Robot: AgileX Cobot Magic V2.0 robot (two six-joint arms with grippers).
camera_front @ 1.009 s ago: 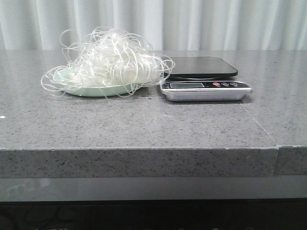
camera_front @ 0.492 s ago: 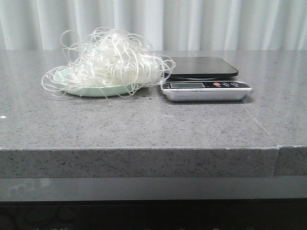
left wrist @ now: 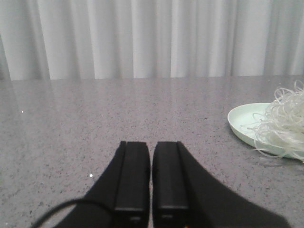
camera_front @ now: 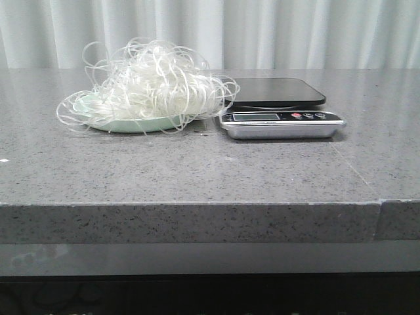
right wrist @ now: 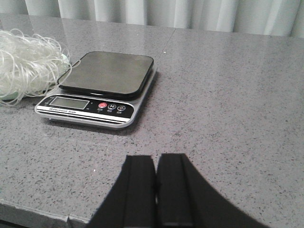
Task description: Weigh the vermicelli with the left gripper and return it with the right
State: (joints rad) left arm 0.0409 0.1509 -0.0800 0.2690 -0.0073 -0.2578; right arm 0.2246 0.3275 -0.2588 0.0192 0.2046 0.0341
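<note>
Vermicelli (camera_front: 152, 82) sits heaped on the mint-green plate (camera_front: 131, 125), left-centre of the grey stone surface (camera_front: 197, 170), strands looping over the plate rim and a few reaching the scale (camera_front: 279, 105) just beside it on the right. Scale platform is bare. Neither arm shows in the front view. Left wrist view: left end effector (left wrist: 151, 190) has its two black fingers (left wrist: 132, 180) pressed together, only a hairline seam between them, nothing held, low over bare surface; plate and vermicelli lie well apart from it, off to one side near the frame edge, only partly in view. Right wrist view: right end effector (right wrist: 156, 194) likewise closed finger to finger, empty, near the front edge of the surface; scale is ahead of it, with the vermicelli to the left of the scale, partly cut off by the frame. No contact between either end effector and plate, noodles or scale.
</note>
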